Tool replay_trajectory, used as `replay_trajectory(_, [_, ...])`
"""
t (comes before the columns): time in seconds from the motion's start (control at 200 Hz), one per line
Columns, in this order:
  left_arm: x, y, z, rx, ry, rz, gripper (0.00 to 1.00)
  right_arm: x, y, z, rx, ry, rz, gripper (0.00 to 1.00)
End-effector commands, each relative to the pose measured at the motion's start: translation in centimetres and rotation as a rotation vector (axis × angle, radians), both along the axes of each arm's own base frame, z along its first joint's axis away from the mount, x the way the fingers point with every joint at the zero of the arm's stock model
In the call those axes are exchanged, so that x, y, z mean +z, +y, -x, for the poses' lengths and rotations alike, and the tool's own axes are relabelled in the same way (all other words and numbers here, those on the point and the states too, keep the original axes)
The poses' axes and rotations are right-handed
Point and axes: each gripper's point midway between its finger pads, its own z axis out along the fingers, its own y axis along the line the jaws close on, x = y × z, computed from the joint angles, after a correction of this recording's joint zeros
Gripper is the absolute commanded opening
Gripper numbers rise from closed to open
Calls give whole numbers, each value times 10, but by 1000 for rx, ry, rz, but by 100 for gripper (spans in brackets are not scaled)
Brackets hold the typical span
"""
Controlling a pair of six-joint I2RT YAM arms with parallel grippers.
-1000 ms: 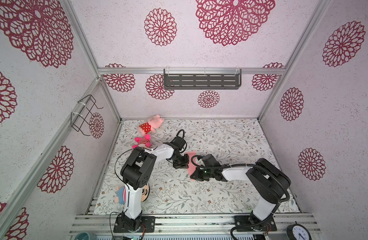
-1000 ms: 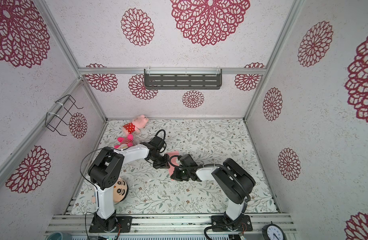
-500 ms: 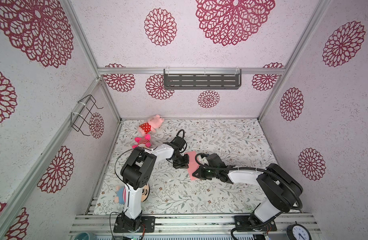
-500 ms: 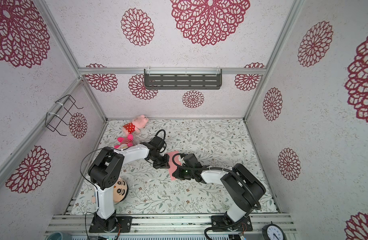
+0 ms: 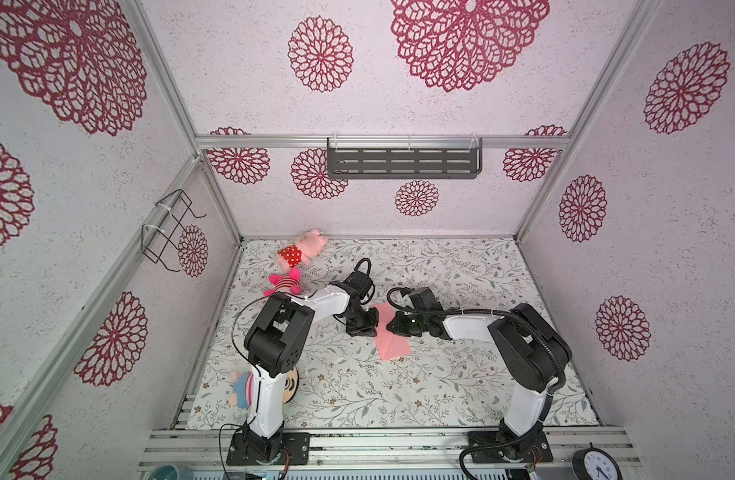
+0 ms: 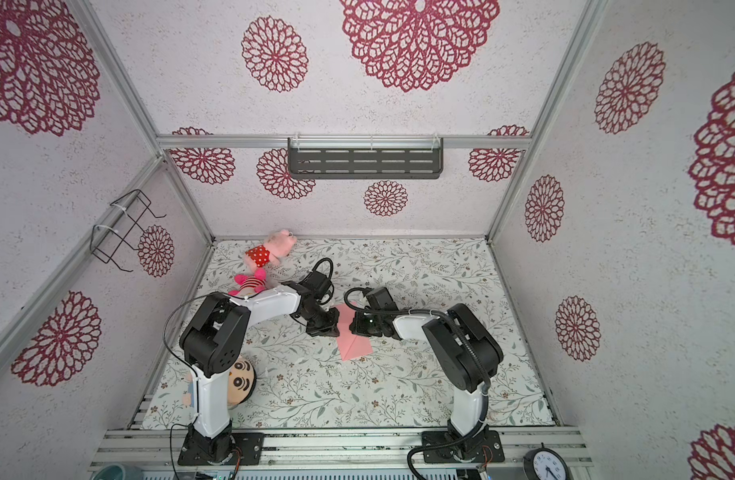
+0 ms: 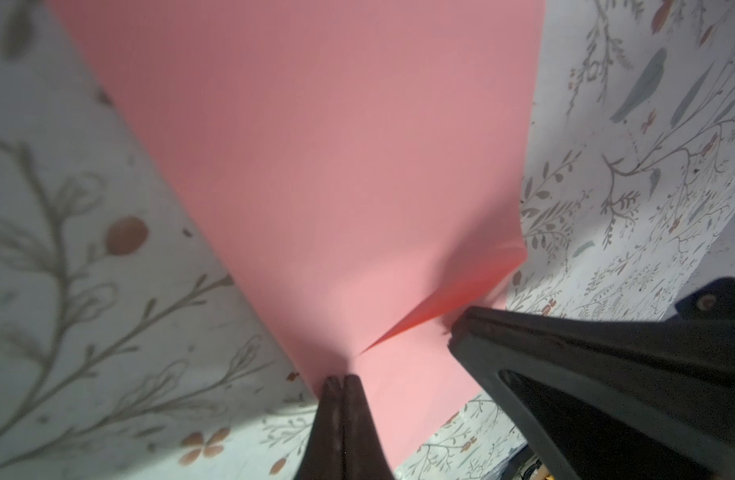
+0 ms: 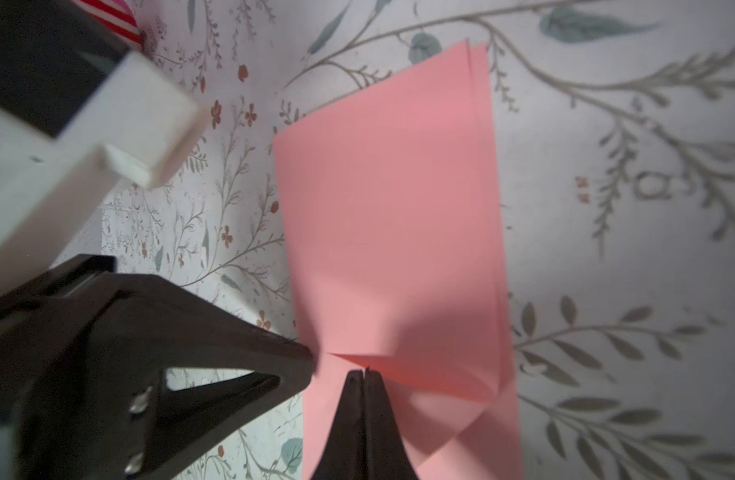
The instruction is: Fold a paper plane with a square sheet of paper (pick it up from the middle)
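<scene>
The square sheet of paper (image 5: 392,345) (image 6: 355,345) is light pink and lies on the floral mat, doubled into a long rectangle. In the right wrist view the paper (image 8: 390,228) has a slanted flap turned over near my jaws. No paper plane is in view. My left gripper (image 5: 363,328) (image 6: 326,328) (image 7: 341,379) is shut, its tips resting on the paper's (image 7: 336,166) edge. My right gripper (image 5: 394,326) (image 6: 355,326) (image 8: 363,372) is shut too, tips down on the sheet beside the flap's crease. The two grippers face each other, almost touching.
A pink plush in a red dotted dress (image 5: 301,249) and a pink striped plush (image 5: 284,282) lie at the back left. A boy doll (image 5: 243,392) lies behind the left arm's base. A wire rack (image 5: 170,228) hangs on the left wall, a grey shelf (image 5: 403,164) on the back wall.
The right arm has moved toward the back of the mat and its gripper has shifted a little. More pink paper now shows in front of the grippers. The left arm has stayed put.
</scene>
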Motion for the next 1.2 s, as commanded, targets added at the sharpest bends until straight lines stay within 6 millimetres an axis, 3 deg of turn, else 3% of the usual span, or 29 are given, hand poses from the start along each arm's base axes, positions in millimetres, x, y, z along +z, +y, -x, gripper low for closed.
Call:
replay_trajectory(0.0, [-8, 7, 2, -39, -1, -61, 0, -8, -17, 4, -27, 14, 68, 5])
replay_trajectory(0.1, [9, -2, -6, -25, -33, -14, 0, -14, -27, 16, -73, 49, 66, 5])
replay_trajectory(0.205, [33, -11, -12, 32, -79, 60, 17, -16, -38, 26, -160, 79, 50, 5])
replay_trajectory(0.22, [47, -13, -14, 42, -108, 89, 18, -15, -39, 27, -181, 84, 45, 4])
replay_trajectory(0.25, [57, -16, -14, 65, -120, 125, 21, -15, -40, 29, -197, 87, 42, 5])
replay_trajectory(0.34, [71, -20, -6, 128, -120, 218, 28, -13, -40, 33, -265, 105, 25, 5])
replay_trajectory(0.475, [77, -21, 20, 162, -86, 251, 28, -11, -32, 37, -298, 121, -9, 5])
replay_trajectory(0.58, [74, -25, 41, 149, -54, 250, 23, -11, -31, 37, -332, 132, -40, 5])
replay_trajectory(0.721, [50, -26, 62, 134, 22, 209, 10, -11, -30, 37, -346, 142, -51, 5])
replay_trajectory(0.881, [31, -29, 66, 126, 79, 187, 1, -15, -29, 38, -338, 154, -49, 5])
replay_trajectory(1.026, [18, -27, 70, 118, 107, 138, 0, -13, -31, 37, -329, 128, -46, 5])
replay_trajectory(1.191, [3, -14, 73, 121, 122, 54, 0, 8, -23, 30, -212, 20, -76, 5])
